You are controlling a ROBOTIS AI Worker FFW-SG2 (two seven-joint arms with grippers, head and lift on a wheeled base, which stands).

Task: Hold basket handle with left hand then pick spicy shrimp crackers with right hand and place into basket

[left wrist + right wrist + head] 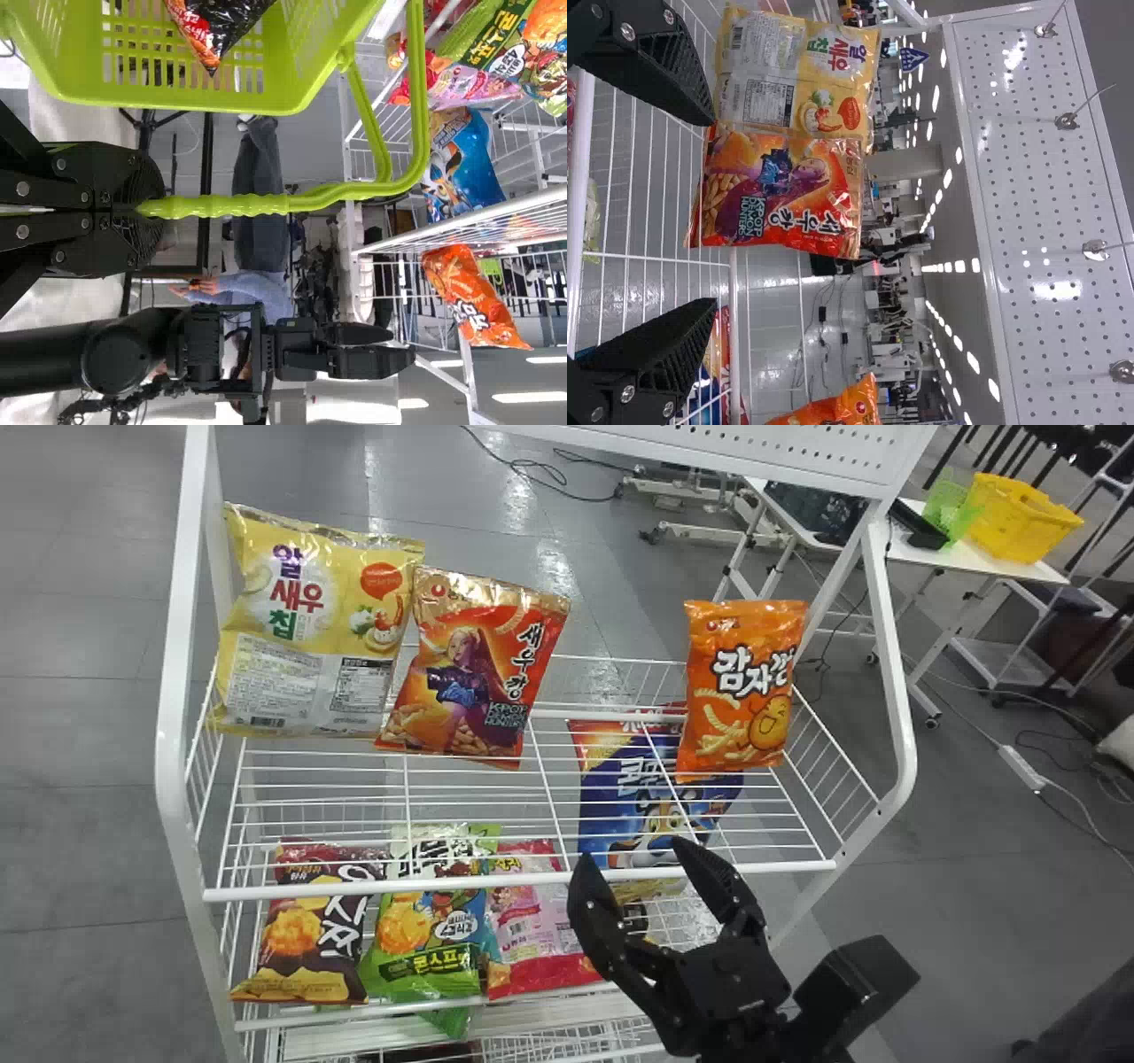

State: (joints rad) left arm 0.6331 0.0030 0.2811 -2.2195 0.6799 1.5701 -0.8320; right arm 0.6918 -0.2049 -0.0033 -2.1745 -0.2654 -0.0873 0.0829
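Shrimp crackers (474, 673), judged to be the red bag with the figure printed on it, are seen standing on the upper shelf (523, 880), with one side against the yellow bag (310, 629); the orange bag (744, 691) is set well apart, towards the shelf's right end. The first part of the task can be counted as done: the handle (244, 205) of the green basket (177, 102) is pinched between the closed fingers of the left gripper (149, 208). A dark and red packet (213, 22) is seen inside the basket, but the wanted bag is not there, so the picking and the placing are both left to be done.

The right gripper (634, 855) is held in front of the shelf with its fingers spread and nothing between them. The shrimp crackers are not touched by it; they are placed farther in and to its left. By this reckoning, the task stands at the start of its second part. The bag has yet to be reached, gripped, drawn clear of the shelf and released over the basket. For the grasp, the fingers should be brought around the red bag alone, since the yellow one could easily be caught or knocked where the two meet. Until the drop is made, the handle needs to be kept firmly gripped so that the basket is not tipped.
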